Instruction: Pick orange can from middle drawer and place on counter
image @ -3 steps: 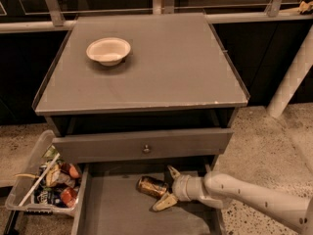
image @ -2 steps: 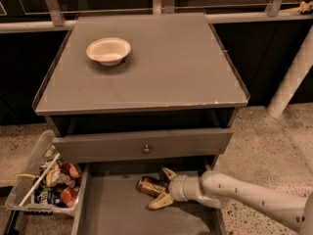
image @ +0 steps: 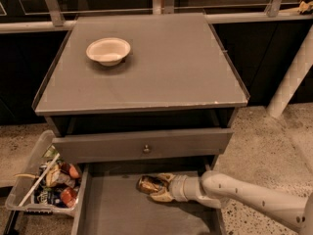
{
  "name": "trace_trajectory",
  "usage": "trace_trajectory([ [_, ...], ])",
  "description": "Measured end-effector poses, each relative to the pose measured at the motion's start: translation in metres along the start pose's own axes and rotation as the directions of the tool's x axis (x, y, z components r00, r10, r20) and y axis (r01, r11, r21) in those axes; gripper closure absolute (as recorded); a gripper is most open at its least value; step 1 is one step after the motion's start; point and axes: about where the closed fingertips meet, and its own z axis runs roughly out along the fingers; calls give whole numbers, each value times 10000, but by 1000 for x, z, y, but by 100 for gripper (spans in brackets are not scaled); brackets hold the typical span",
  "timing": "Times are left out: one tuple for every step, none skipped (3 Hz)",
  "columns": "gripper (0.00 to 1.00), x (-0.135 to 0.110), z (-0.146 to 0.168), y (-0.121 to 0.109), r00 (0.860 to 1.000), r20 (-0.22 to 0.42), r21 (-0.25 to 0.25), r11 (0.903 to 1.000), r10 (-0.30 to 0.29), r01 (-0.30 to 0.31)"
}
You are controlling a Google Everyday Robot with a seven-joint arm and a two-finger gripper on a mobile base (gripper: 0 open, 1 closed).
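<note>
Two fingers (image: 161,198) clasp orange can (image: 148,184) near middle drawer (image: 112,209) back edge

The gripper (image: 156,188) sits low in the middle drawer (image: 112,212), covering the right end of the orange can (image: 147,183), whose label is too small to read. Nearer than the gripper, the drawer's front is cut off by the bottom edge. Behind the gripper, the arm (image: 254,202) runs out at the lower right corner. Far left of the gripper, the clear bin's (image: 22,192) jumbled contents cannot be told apart.
</note>
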Motion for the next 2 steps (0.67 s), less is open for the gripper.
trace_trajectory([
  [81, 0, 0, 1, 10000, -32, -17, 10000, -26, 26],
  [100, -2, -27, 2, 9998, -161, 56, 9999, -100, 101],
])
